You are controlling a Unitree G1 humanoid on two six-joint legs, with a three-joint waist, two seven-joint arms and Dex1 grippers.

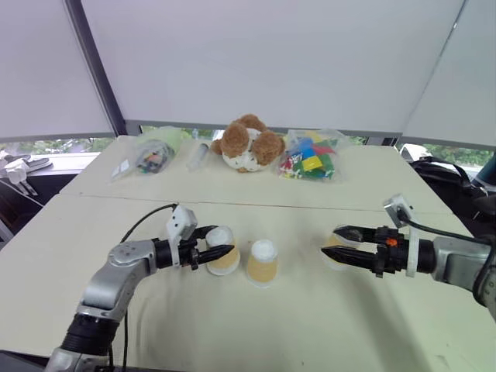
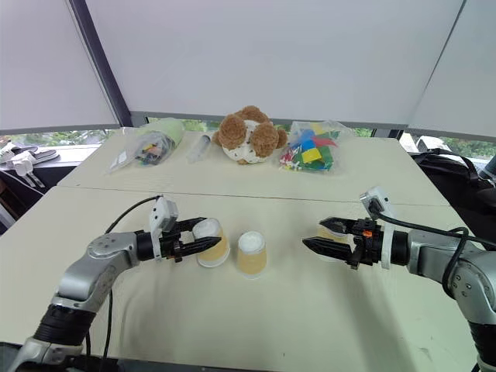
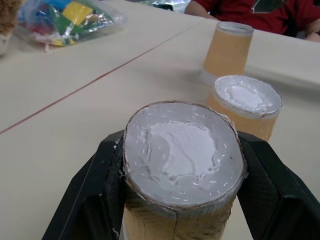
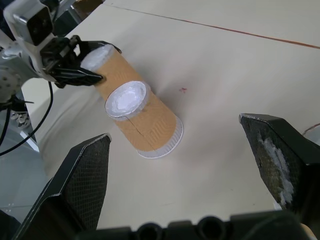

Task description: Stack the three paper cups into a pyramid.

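Tan-orange walls with white upturned bases on all three paper cups: one [image 1: 222, 249] between black fingers of the left gripper [image 1: 219, 243], one [image 1: 262, 263] free at 3 o'clock from it, one [image 1: 338, 256] partly behind the black right gripper [image 1: 336, 242]. Orange spot on the right gripper's wrist, white camera housings on both. Pale cream table [image 1: 310, 325] crossed by a thin reddish seam line. At 12 o'clock, brown teddy bear [image 1: 247, 144] with a whitish patterned belly. At 1 o'clock, clear bag of blocks [image 1: 311, 158] in red, blue, yellow and green. At 11 o'clock, clear bag [image 1: 147, 155] with green and dark contents. Red sleeve [image 3: 250, 12] beyond the far cup.
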